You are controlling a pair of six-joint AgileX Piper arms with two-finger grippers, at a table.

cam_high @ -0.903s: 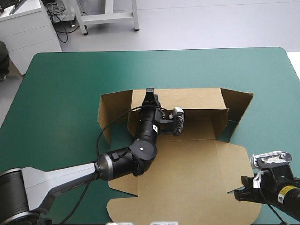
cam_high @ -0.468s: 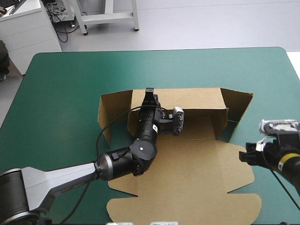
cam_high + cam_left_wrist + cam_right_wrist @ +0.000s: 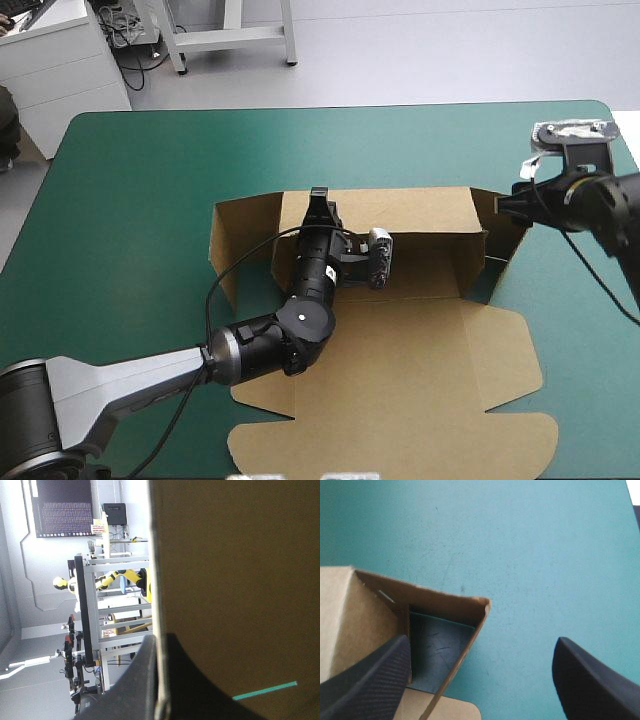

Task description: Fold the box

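The brown box (image 3: pixel 400 360) lies in the middle of the table with its lid flat toward the near edge and its back wall (image 3: pixel 420 210) raised. My left gripper (image 3: pixel 320 198) is at the top edge of that wall and is shut on the board (image 3: pixel 235 580), whose edge runs between the fingers (image 3: pixel 145 680). The right side flap (image 3: pixel 508 228) stands up at an angle. My right gripper (image 3: pixel 510 203) is open and hovers at this flap's upper corner (image 3: pixel 482 602), one finger (image 3: pixel 370 680) over the box side and the other over the cover.
Teal-green cover (image 3: pixel 150 200) surrounds the box on all sides. The left side flap (image 3: pixel 240 240) stands raised too. The table's right edge (image 3: pixel 628 140) runs close behind the right arm.
My right gripper has travelled from the table's near right corner toward the far side, up to the box's right flap. The left arm and the box have not moved.
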